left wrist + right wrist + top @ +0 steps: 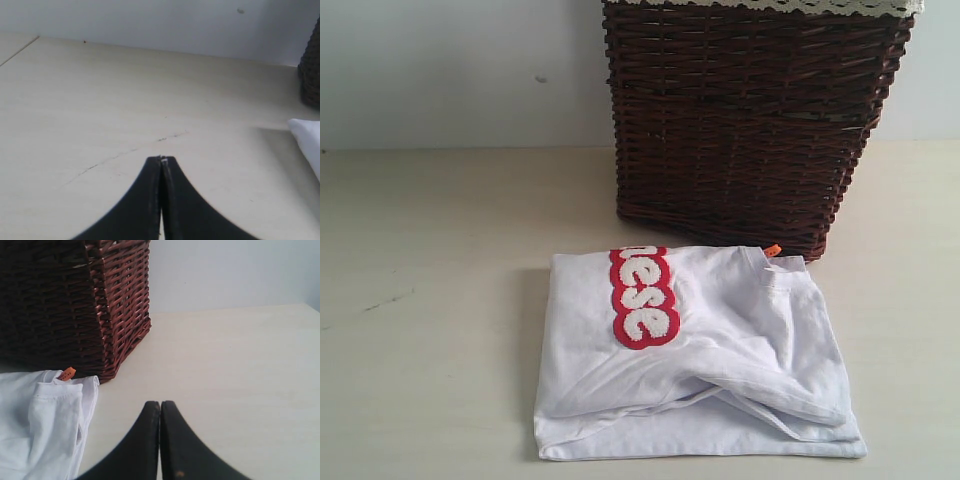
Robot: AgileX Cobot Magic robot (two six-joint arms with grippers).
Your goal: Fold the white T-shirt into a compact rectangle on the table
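Your surface (430, 330) is pale cream and matte, with a thin dark scuff (165, 138), and its far edge meets a plain whitish wall (450, 70). By that far edge stands a dark brown woven wicker basket (750, 120) with lace trim (800, 6) along its rim. The white T-shirt (720, 350) lies just in front of the basket, folded into a soft, rumpled, near-square packet of thin cloth with loose creases along its near side. Its fuzzy white lettering (643, 297), outlined in red, runs in a band from the far side toward you. The collar end faces right, and the orange neck tag (772, 250) sits right at the basket's base. Your left hand (161, 160) is closed with its black fingers pressed together, holding nothing, above bare surface. Your right hand (160, 404) is closed and empty too, beside the shirt's collar end.
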